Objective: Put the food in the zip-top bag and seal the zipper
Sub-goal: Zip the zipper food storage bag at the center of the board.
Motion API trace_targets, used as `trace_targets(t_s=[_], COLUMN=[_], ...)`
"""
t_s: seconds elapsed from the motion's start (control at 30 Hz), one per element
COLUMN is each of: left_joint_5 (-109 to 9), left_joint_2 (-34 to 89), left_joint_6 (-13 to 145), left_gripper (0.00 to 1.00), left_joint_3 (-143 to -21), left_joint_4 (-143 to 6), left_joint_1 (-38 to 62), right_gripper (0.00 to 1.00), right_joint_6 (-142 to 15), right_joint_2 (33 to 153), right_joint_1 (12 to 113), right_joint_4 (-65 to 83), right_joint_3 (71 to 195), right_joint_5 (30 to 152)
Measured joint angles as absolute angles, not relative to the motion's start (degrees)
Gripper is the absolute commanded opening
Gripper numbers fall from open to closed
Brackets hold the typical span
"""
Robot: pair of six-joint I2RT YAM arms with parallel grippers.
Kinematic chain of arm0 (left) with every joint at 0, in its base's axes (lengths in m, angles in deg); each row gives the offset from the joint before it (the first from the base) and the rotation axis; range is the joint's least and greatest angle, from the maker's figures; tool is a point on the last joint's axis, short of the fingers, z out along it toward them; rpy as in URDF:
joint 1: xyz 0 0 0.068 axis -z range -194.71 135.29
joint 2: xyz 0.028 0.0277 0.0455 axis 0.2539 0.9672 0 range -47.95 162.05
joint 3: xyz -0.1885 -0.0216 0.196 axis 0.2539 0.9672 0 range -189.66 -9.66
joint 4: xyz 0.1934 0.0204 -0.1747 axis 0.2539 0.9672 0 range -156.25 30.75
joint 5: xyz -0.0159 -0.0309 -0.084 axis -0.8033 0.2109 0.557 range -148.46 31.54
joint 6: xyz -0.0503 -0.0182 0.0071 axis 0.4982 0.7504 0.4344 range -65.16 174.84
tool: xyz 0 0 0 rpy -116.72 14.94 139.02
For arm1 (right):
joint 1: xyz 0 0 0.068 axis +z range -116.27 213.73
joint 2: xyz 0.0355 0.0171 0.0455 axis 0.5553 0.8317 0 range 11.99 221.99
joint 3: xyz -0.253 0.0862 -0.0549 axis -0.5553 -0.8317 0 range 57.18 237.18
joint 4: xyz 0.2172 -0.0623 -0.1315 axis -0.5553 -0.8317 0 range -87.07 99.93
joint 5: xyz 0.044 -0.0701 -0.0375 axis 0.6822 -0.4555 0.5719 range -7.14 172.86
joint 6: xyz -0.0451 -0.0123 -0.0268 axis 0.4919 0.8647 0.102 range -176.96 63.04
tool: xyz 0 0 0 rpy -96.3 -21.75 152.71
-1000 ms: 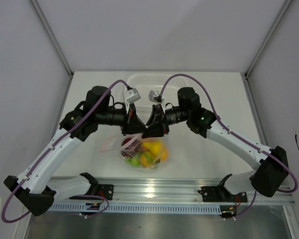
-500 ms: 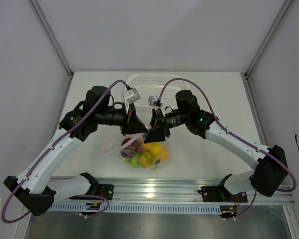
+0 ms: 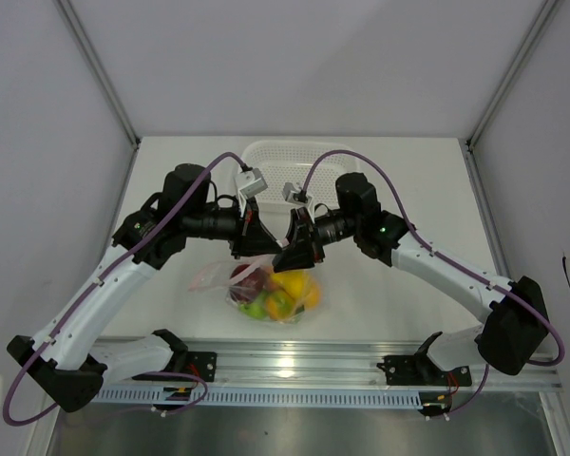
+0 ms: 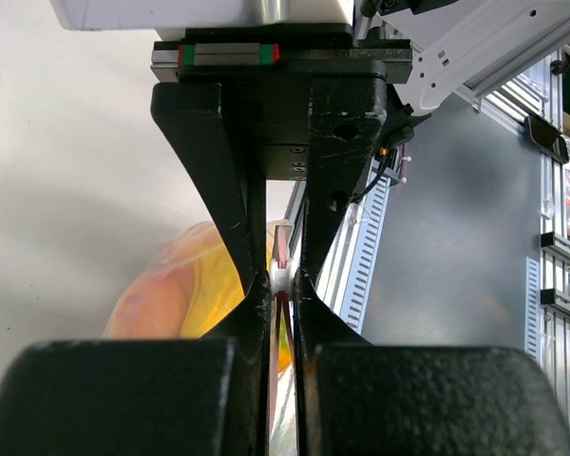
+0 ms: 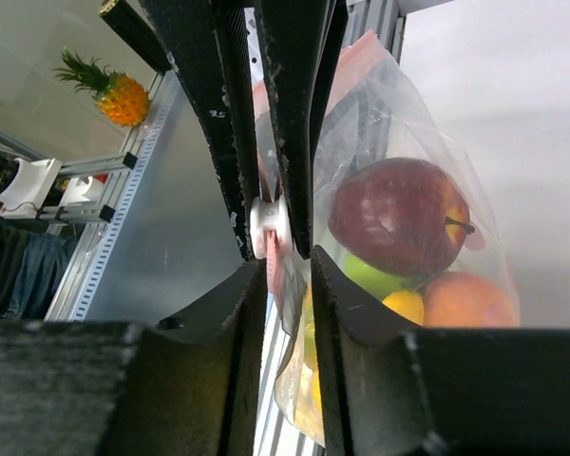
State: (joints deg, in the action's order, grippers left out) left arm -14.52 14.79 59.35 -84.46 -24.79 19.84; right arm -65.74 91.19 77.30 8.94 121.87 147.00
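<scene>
The clear zip-top bag point(image 3: 271, 290) hangs lifted a little off the table with the food inside. Through its film I see a dark red apple point(image 5: 394, 217), a green apple point(image 5: 370, 277), a peach point(image 5: 461, 299) and yellow fruit point(image 3: 294, 282). Both grippers meet tip to tip at the bag's top edge. My left gripper point(image 3: 266, 249) is shut on the red-pink zipper point(image 5: 274, 267). The right gripper point(image 3: 287, 256) straddles the same strip. Its fingertips are closing on the zipper's white slider point(image 4: 281, 276), which sits just past its own tips in the right wrist view.
A white perforated basket point(image 3: 294, 160) stands behind the grippers at the back of the table. An aluminium rail point(image 3: 294, 366) with the arm bases runs along the near edge. White walls close in the left, right and back sides.
The right gripper has shifted slightly left and down, closer against the left gripper's tips. The left gripper and the bag hold their place.
</scene>
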Motion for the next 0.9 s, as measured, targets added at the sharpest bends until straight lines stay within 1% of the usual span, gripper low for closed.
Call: trace_targets(t_s=[0.07, 0.1, 0.17, 0.2, 0.37, 0.47, 0.6, 0.9], left_joint_5=[-14.5, -14.47, -14.43, -14.36, -14.52, -14.6, -15.96, -19.46], left_joint_2=[14.79, 14.79, 14.79, 14.79, 14.79, 14.79, 14.73, 13.61], left_joint_6=[59.35, 59.35, 59.35, 59.35, 59.28, 59.26, 59.11, 58.87], left_gripper=[0.01, 0.01, 0.01, 0.01, 0.0, 0.0, 0.0, 0.01], left_joint_3=[-84.46, -84.46, -84.46, -84.46, -84.46, -84.46, -84.46, -83.65], left_joint_4=[-24.75, -24.75, -24.73, -24.73, -24.38, -24.62, -24.6, -25.36], left_joint_1=[19.84, 19.84, 19.84, 19.84, 19.77, 19.66, 19.4, 19.4], right_gripper=[0.22, 0.15, 0.08, 0.0, 0.0, 0.0, 0.0, 0.0], right_joint_6=[-65.89, -65.93, -65.82, -65.82, -66.59, -69.95, -75.83, -88.53], right_joint_2=[91.19, 91.24, 91.39, 91.61, 92.22, 92.2, 90.93, 82.73], right_joint_1=[77.24, 77.17, 77.04, 76.95, 76.73, 76.73, 76.67, 76.43], right_joint_4=[9.05, 9.09, 8.96, 8.98, 9.57, 12.91, 20.24, 34.53], right_joint_3=[121.89, 121.93, 122.19, 122.41, 122.61, 121.89, 117.93, 106.06], right_joint_5=[147.0, 147.0, 147.04, 147.13, 147.35, 145.58, 141.25, 127.61])
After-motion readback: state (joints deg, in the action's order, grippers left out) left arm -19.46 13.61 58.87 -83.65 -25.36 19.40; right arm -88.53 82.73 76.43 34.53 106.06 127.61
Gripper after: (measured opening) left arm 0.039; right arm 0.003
